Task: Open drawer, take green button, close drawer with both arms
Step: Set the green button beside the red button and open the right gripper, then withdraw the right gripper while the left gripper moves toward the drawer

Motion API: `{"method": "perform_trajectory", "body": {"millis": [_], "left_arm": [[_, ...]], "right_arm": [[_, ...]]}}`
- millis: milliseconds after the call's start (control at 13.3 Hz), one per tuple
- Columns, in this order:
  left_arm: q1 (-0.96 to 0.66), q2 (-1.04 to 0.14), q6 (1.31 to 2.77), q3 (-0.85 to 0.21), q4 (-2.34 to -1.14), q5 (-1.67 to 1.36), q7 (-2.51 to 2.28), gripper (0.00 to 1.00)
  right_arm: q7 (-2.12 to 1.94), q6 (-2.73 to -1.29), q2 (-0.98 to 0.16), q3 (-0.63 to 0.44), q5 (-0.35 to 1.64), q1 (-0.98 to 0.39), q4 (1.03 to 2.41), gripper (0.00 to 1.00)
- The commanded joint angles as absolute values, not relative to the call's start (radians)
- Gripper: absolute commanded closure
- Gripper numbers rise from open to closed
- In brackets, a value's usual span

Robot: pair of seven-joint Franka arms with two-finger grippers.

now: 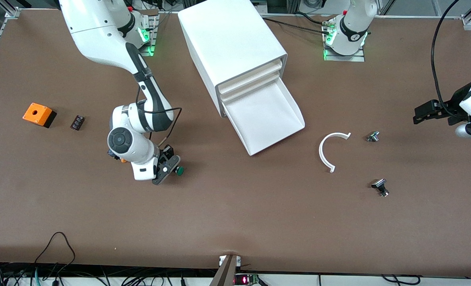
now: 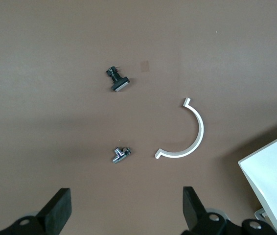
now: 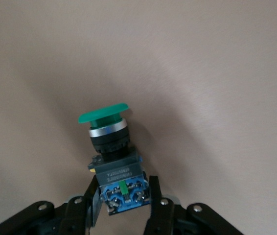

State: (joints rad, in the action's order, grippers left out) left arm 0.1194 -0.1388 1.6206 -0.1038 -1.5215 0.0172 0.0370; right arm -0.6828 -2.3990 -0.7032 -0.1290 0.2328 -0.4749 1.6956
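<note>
The white cabinet stands at the middle back of the table. Its lowest drawer is pulled out and looks bare inside. My right gripper hangs low over the table, toward the right arm's end from the drawer. It is shut on the button. In the right wrist view the fingers clamp the blue-black body, and the green cap points away from the gripper. My left gripper waits open at the left arm's end; its fingers stand wide apart around nothing.
A white C-shaped piece, a small metal part and a black part lie between the drawer and the left gripper. An orange box and a small dark block lie at the right arm's end.
</note>
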Motion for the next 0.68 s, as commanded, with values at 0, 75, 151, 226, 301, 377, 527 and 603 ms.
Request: {"method": "perform_trajectory", "body": {"millis": [0,75,151,226,301,377,527,603], "left_arm": [[0.115,-0.159,1.611,-0.104,-1.499,0.009,0.044,0.0],[0.115,-0.169,1.611,-0.104,-1.491,0.009,0.044,0.0],[0.115,-0.182,1.611,-0.104,-1.47,0.014,0.044,0.0],[0.114,-0.195,1.611,-0.104,-1.457,0.014,0.044,0.0],[0.112,-0.199,1.611,-0.104,-1.444,0.014,0.044,0.0],[0.115,-0.202,1.611,-0.106,-1.436,0.014,0.044,0.0],[0.117,-0.215,1.612,-0.11,-1.436,0.014,0.046,0.0],[0.117,-0.216,1.612,-0.11,-1.436,0.014,0.046,0.0]], "right_arm": [[-0.666,-2.464,-0.646,-0.095,0.238,-0.468,1.787,0.31],[-0.661,-2.459,-0.629,-0.095,0.241,-0.468,1.783,0.0],[-0.635,-2.427,-0.603,-0.095,0.241,-0.468,1.779,0.0],[-0.603,-2.36,-0.572,-0.094,0.238,-0.468,1.755,0.0],[-0.589,-2.271,-0.548,-0.095,0.236,-0.468,1.706,0.0],[-0.584,-2.19,-0.525,-0.095,0.244,-0.466,1.665,0.0],[-0.552,-2.113,-0.448,-0.095,0.239,-0.466,1.646,0.0],[-0.552,-2.082,-0.411,-0.098,0.239,-0.466,1.646,0.0]]}}
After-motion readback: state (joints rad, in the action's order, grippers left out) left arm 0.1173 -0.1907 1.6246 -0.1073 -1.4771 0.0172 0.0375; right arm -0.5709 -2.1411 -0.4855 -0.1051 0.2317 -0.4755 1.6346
